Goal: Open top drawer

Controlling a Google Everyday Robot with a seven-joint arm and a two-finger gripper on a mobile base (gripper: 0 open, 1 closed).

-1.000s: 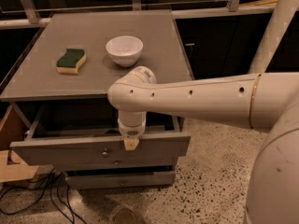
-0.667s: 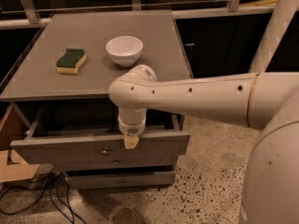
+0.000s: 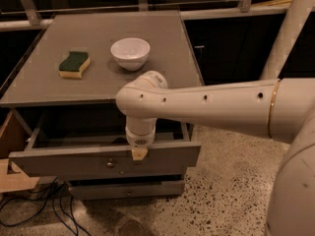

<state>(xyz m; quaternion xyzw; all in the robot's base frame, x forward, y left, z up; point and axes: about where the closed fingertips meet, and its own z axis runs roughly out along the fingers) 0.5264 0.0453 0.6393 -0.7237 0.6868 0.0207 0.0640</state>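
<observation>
Starting closest in: the big white robot arm (image 3: 211, 104) reaches in from the right and bends down at the wrist, and honestly it sits pretty much where it was 1 second ago, maybe a hair of drift at most. Same goes for the gripper (image 3: 139, 154). Its tan tip is down at the top edge of the front panel of the grey wooden top drawer (image 3: 74, 162), a bit right of and above the small round metal knob (image 3: 110, 163), so not on the knob at all. Could be hooked over that lip or just pressed on it, I can't tell which. I also can't tell if the gripper is open or closed, since only that 1 tan bit shows under the wrist. The drawer is pulled well out from under the grey square worktop (image 3: 98, 82), dark inside showing, and it has slid slightly further in that last second. So my read is the pull is still under way and the task isn't done yet. Below it the slimmer grey lower drawer (image 3: 128, 190) looks closed. Further back on the worktop sit a green-and-yellow sponge (image 3: 74, 64) and a white ceramic bowl (image 3: 130, 53), apart from each other.
</observation>
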